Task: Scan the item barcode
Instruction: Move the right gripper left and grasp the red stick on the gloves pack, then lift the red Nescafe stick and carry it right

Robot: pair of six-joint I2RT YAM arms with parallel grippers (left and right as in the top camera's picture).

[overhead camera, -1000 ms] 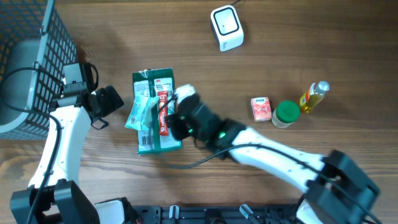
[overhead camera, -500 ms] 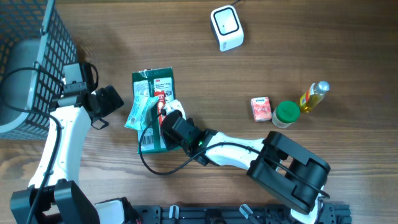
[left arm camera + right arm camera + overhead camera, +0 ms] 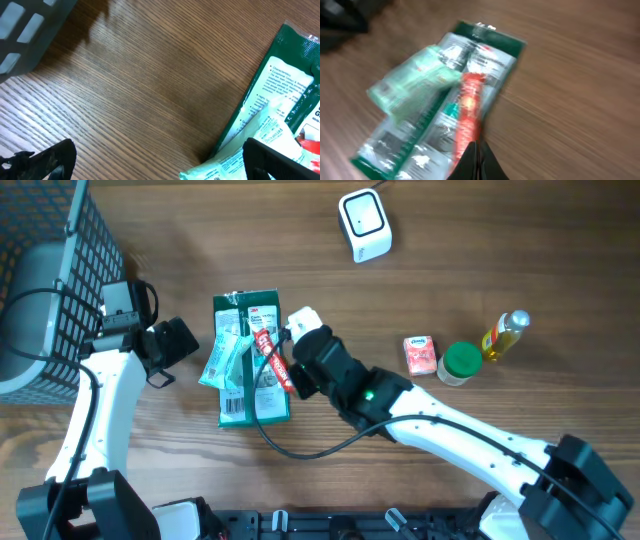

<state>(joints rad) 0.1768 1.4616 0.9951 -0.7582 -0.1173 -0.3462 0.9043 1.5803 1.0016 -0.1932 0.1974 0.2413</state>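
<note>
**Scan the item barcode, early stage.** The right end effector (image 3: 476,156) is fully closed, holding nothing, above the red packet (image 3: 272,352). This packet is seen across the green pack (image 3: 235,405) beside a pale sachet (image 3: 222,358), in the middle of the surface (image 3: 450,270). The wrist view is blurred, so whether the packet is clear of the pile cannot be told. The left end effector (image 3: 157,157) hangs wide open and holds nothing, just left of the pile. The scanner (image 3: 363,225) stands well apart, near the far edge. Grasping the packet, carrying it over and presenting its barcode are yet to do.
</note>
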